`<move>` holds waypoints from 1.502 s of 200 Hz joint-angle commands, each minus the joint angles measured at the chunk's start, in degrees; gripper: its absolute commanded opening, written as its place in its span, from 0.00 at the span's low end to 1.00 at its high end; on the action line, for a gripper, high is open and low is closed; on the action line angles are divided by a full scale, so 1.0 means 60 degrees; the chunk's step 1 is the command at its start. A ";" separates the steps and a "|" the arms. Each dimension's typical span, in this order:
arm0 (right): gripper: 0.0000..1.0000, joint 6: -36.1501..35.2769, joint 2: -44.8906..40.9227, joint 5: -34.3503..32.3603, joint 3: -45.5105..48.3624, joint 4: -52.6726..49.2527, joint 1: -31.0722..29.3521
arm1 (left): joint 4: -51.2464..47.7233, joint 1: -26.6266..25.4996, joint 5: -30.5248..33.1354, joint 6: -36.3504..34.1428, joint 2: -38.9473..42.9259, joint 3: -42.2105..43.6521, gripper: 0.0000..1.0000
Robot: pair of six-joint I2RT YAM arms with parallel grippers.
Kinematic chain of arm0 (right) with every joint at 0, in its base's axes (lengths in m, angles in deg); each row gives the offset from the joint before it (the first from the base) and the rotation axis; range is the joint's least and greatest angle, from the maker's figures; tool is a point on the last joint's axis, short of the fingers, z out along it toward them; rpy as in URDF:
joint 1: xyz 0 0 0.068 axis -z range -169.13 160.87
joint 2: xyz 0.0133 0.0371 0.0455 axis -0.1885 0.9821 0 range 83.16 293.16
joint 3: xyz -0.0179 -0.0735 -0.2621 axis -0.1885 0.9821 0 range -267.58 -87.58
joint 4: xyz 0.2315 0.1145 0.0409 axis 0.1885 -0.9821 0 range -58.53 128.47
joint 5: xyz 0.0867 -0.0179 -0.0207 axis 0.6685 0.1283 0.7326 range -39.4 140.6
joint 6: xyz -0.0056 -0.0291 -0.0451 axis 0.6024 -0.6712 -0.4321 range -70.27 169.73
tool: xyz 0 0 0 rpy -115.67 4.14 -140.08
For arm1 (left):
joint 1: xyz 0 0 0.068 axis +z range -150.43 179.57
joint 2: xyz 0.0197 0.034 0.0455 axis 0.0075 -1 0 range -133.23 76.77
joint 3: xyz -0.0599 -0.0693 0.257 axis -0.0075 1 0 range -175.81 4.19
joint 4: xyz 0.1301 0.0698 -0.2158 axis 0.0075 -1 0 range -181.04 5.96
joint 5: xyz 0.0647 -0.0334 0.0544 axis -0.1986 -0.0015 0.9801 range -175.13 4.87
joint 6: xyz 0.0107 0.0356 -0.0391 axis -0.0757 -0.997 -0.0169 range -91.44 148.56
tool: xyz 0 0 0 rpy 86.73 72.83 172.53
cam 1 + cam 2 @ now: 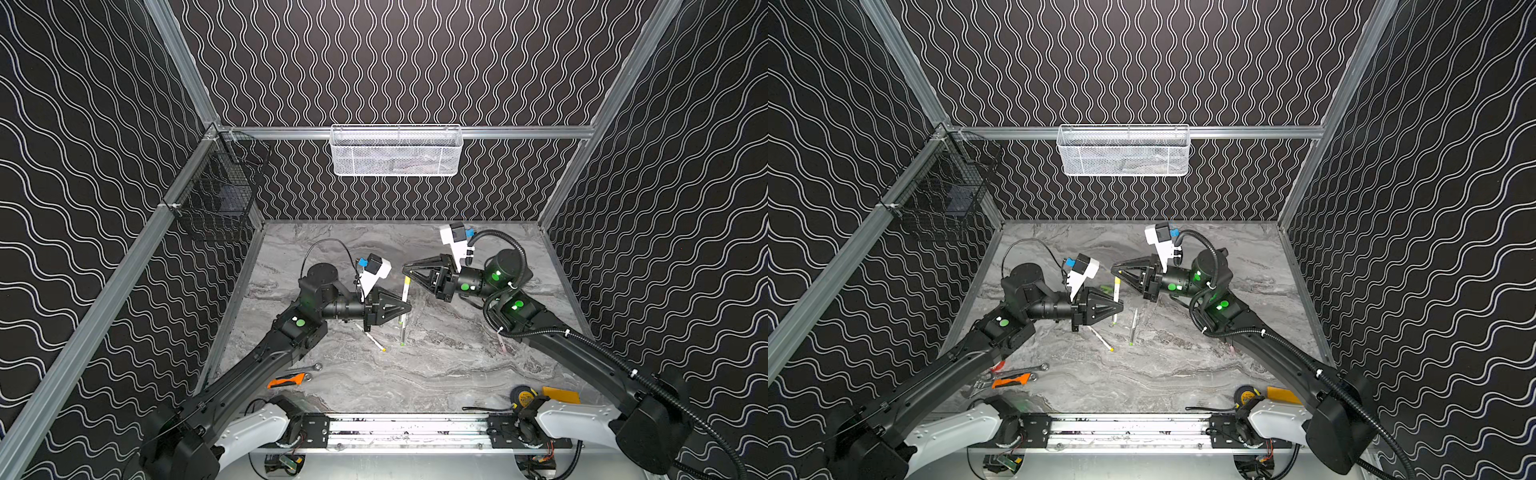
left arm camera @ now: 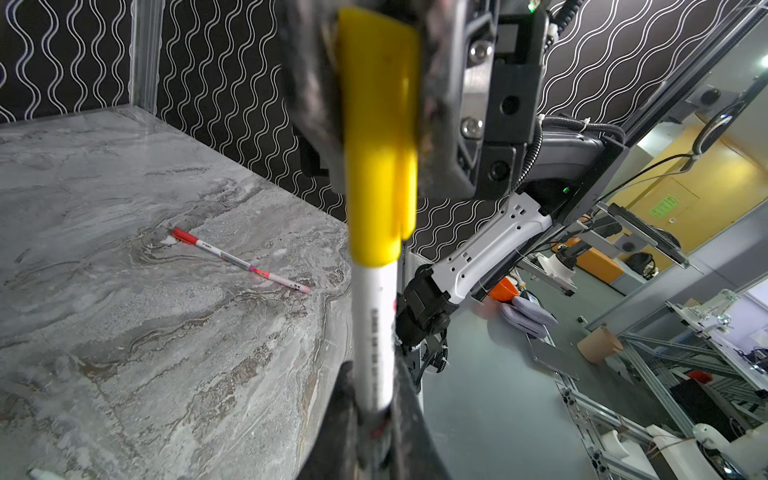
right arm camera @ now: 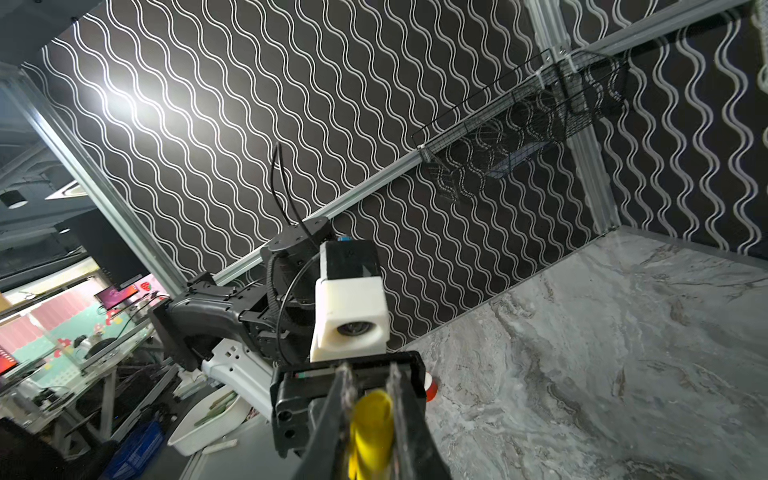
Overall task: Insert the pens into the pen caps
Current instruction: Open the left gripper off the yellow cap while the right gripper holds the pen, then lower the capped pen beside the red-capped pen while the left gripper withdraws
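A white pen (image 2: 374, 328) stands nearly upright above the table, and my left gripper (image 1: 409, 307) is shut on its lower barrel. A yellow pen cap (image 2: 380, 137) sits over the pen's top end. My right gripper (image 1: 405, 271) is shut on that cap (image 3: 370, 432) from the far side. In both top views two more pens lie on the marble below, one with a yellow end (image 1: 372, 338) and one with a green end (image 1: 403, 332). A red pen (image 2: 241, 262) lies further right. A green cap (image 1: 1106, 287) lies behind the left gripper (image 1: 1121, 307).
A silver wrench (image 1: 307, 368) and an orange-handled tool (image 1: 286, 380) lie front left. A tape measure (image 1: 523, 397) lies front right. A white mesh basket (image 1: 395, 151) hangs on the back wall, a black wire basket (image 1: 220, 195) on the left wall.
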 commanded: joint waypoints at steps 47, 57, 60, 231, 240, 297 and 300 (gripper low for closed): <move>0.00 -0.0115 -0.0441 0.0398 0.0313 -0.3398 0.0137 | 0.3411 0.0066 0.0822 0.0137 -0.0455 -0.0587 0.05; 0.00 -0.0238 -0.0412 0.0290 0.0088 -0.3767 0.0443 | 0.3554 0.0056 0.0804 0.0356 -0.0388 -0.0380 0.18; 0.00 -0.0276 -0.0404 0.0295 0.0026 -0.3848 0.0558 | 0.3580 0.0066 0.0778 0.0425 -0.0350 -0.0335 0.24; 0.00 -0.5147 0.7292 -0.6364 -0.5462 -1.1703 0.4470 | -0.1977 0.0059 0.2460 -0.0970 0.4045 0.1041 0.99; 0.00 -0.5193 0.7466 -0.6463 -0.5479 -1.1763 0.4540 | -0.1970 0.0061 0.2500 -0.0967 0.4099 0.1064 0.99; 0.10 -0.5294 0.7660 -0.6717 -0.5308 -1.1804 0.4838 | -0.1808 0.0068 0.2413 -0.0909 0.4028 0.1111 0.99; 0.10 -0.5305 0.7649 -0.6741 -0.5303 -1.1820 0.4846 | -0.1796 0.0055 0.2404 -0.0910 0.4003 0.1117 0.99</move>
